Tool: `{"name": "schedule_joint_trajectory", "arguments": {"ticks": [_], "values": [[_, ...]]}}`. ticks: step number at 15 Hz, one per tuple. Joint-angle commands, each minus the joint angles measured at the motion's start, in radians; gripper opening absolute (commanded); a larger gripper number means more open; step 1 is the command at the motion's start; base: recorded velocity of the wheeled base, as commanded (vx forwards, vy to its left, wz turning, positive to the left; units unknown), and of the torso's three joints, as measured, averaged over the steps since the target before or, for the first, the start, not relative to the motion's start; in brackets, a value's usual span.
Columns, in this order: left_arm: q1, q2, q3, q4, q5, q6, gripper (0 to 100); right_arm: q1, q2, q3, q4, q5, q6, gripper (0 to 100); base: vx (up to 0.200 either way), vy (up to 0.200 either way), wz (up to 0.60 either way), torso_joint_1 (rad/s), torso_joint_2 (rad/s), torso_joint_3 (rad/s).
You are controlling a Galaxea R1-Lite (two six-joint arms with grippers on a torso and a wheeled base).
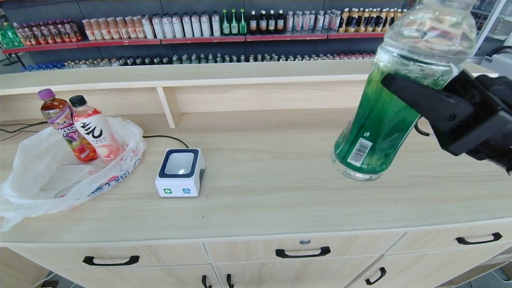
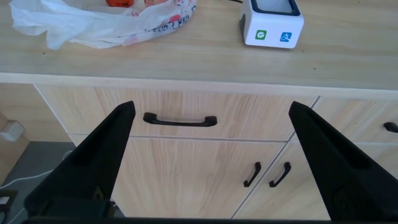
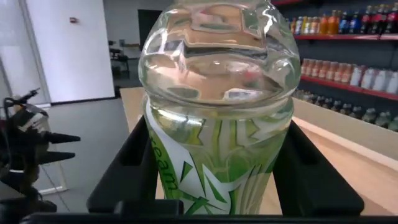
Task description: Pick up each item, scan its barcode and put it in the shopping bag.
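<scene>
Green-labelled clear plastic bottle [image 1: 380, 120] — it is held well to the right of the white box scanner with the dark-rimmed window [image 1: 181, 172], tilted, its base nearer the scanner than its neck. The right gripper [image 3: 217, 180] pinches it, one black finger on each side of the upper label just below the moulded shoulder. The white barcode patch [image 1: 360, 151] sits low on the label, on the side turned toward the head camera. The thin ribbed wall will probably give under a squeeze, and the glossy sleeve looks slippery — a hold on the stiffer band under the shoulder seems safest. The left gripper [image 2: 208, 124] hangs spread in front of the drawers below the scanner. Left of the scanner lies the white plastic shopping bag [image 1: 48, 176].
</scene>
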Motion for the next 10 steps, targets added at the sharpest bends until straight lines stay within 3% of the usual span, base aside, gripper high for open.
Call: {"name": "schedule_joint_trajectory", "arguments": {"ticks": [1,4,7,10], "values": [[0.000,0.000,0.000,0.000,0.001,0.000,100,-0.025,-0.049,0.144,0.001,-0.118,-0.057,0,0.000,0.000,0.00,0.000,0.00,0.000],[0.000,0.002,0.000,0.000,0.001,0.000,100,-0.021,-0.075,0.242,0.001,-0.313,-0.160,0,0.000,0.000,0.00,0.000,0.00,0.000],[0.000,0.002,0.000,0.000,0.000,0.000,100,-0.056,-0.086,0.311,0.001,-0.410,-0.234,0,0.000,0.000,0.00,0.000,0.00,0.000],[0.000,0.000,-0.002,0.001,0.000,0.000,100,-0.157,-0.089,0.365,0.011,-0.393,-0.278,0,0.000,0.000,0.00,0.000,0.00,0.000]]}}
